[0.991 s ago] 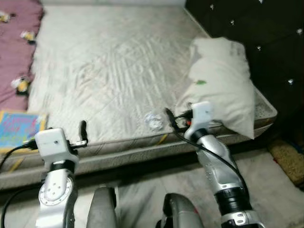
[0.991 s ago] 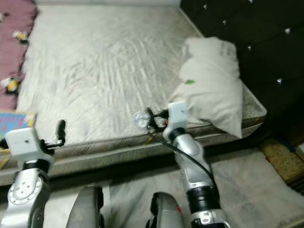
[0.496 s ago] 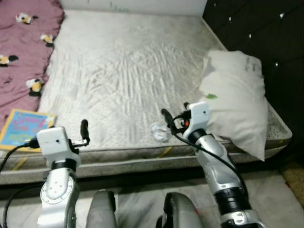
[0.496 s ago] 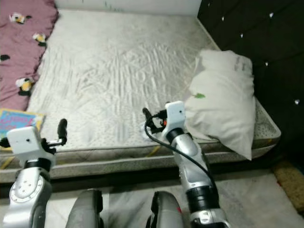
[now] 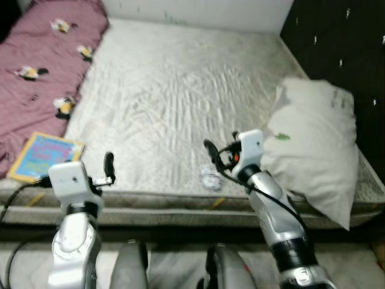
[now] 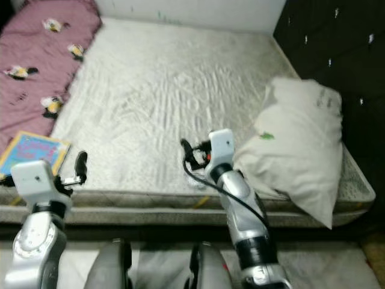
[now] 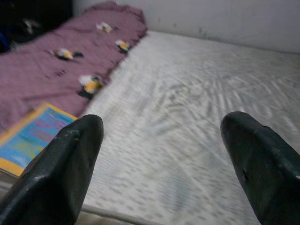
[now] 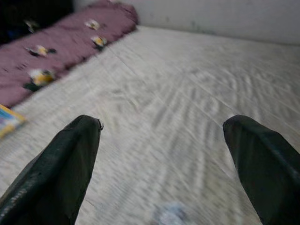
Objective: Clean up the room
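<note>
Both arms reach forward, left tool (image 7: 161, 164) and right tool (image 8: 161, 164) spread wide.

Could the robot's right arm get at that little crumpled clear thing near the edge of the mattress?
Probably yes: the right tool is open well above the crumpled wrapper, with bare mattress around it and nothing between.

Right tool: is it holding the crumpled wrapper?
No: the right tool is open and empty, and the wrapper lies on the mattress.

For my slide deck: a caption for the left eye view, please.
Right pincer open above crumpled wrapper near the mattress edge, pillow alongside.
</note>
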{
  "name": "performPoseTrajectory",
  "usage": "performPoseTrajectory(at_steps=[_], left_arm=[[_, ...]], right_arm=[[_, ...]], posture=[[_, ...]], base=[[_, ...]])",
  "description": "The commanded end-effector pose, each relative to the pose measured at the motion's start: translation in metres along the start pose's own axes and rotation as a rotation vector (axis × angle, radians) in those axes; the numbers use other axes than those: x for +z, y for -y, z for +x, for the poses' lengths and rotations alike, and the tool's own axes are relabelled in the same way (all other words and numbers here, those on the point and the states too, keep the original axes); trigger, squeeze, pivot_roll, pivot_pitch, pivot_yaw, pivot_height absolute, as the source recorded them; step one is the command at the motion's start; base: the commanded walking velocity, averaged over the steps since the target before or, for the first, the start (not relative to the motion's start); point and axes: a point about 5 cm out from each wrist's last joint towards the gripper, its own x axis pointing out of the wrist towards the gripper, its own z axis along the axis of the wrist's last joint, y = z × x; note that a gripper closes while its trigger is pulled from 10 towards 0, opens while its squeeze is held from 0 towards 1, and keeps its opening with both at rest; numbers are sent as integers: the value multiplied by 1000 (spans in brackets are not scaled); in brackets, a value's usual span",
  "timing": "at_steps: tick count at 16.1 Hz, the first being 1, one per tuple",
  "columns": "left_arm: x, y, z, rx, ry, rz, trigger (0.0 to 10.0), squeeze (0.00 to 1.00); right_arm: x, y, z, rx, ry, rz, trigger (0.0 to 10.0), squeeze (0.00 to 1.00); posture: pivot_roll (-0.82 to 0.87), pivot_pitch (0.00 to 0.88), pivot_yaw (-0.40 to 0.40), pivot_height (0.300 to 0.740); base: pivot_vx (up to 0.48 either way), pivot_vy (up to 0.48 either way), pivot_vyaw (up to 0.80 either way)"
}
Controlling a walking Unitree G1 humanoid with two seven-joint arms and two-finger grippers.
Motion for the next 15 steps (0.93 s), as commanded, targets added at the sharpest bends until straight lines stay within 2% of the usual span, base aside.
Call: performPoseTrajectory(at_steps=[1, 8, 13, 15], left_arm=[[1, 4, 1, -16, 1, 0, 10000, 0], [0, 6, 2, -19, -13, -13, 10000, 0], [4, 9, 2, -47, 14, -19, 10000, 0], [5, 9, 2, -52, 19, -23, 10000, 0]], right_arm=[[0, 7, -1, -23, -2, 9, 10000, 0], [0, 9, 0, -43, -1, 18, 10000, 0], [0, 11, 1, -59, -5, 25, 10000, 0], [-1, 12, 1, -67, -11, 34, 10000, 0]], posture=[[36, 59, -105, 646], [34, 62, -104, 646], [34, 61, -101, 646], [34, 60, -101, 646]], base=[[259, 0, 0], [37, 434, 0], [0, 0, 0], [0, 0, -800]])
